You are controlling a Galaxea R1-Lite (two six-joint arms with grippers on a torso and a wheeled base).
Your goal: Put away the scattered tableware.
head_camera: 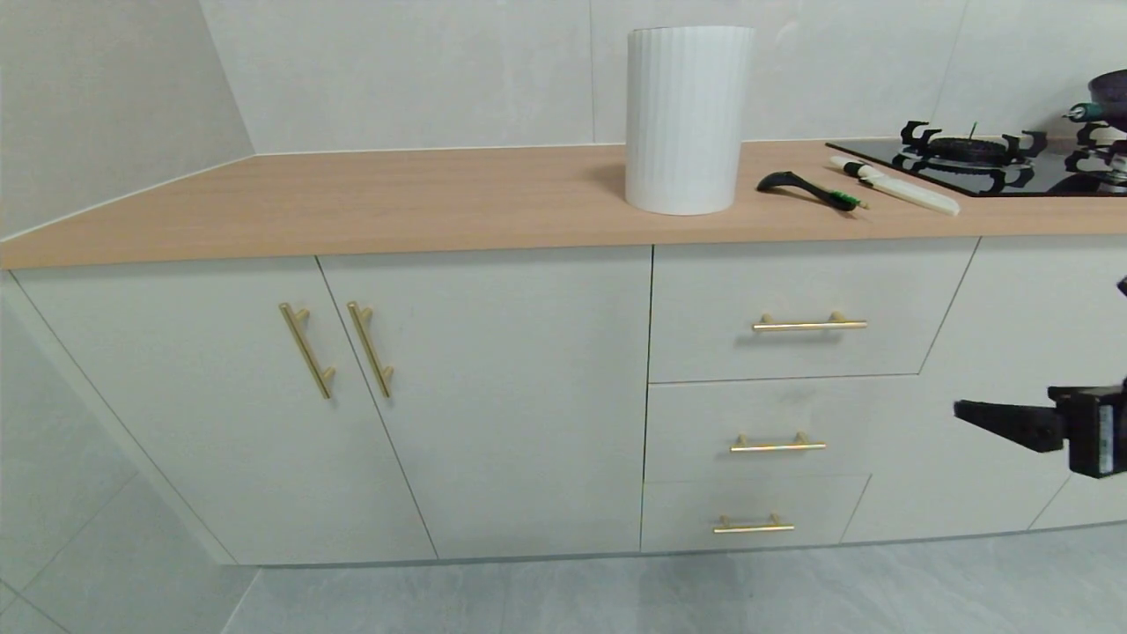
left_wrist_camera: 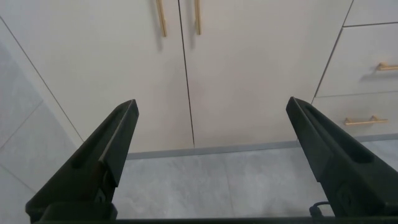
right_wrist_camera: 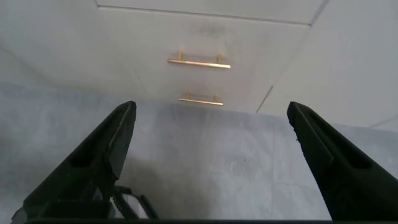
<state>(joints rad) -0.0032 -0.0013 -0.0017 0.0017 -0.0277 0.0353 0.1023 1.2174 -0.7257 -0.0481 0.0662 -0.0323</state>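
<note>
Left wrist view shows the left tool (left_wrist_camera: 211, 106) released, empty, before the cabinet doors (left_wrist_camera: 249, 74). On the table (head_camera: 352, 198) stands a white ribbed canister (head_camera: 687, 119); right of it lie a black-handled utensil (head_camera: 806, 188) and a white utensil (head_camera: 894, 185), close together. The right tool (right_wrist_camera: 210, 109) hangs released before the drawers (right_wrist_camera: 199, 37).

Right edge of head view cuts pot (head_camera: 1111, 88) and hob (head_camera: 977, 167). On counter (head_camera: 396, 202), black utensil (head_camera: 806, 188) and white utensil (head_camera: 894, 183): kind too small to tell. Same edge cuts right gripper (right_wrist_camera: 210, 109). Wrist view cuts finger bases of left gripper (left_wrist_camera: 211, 107).
</note>
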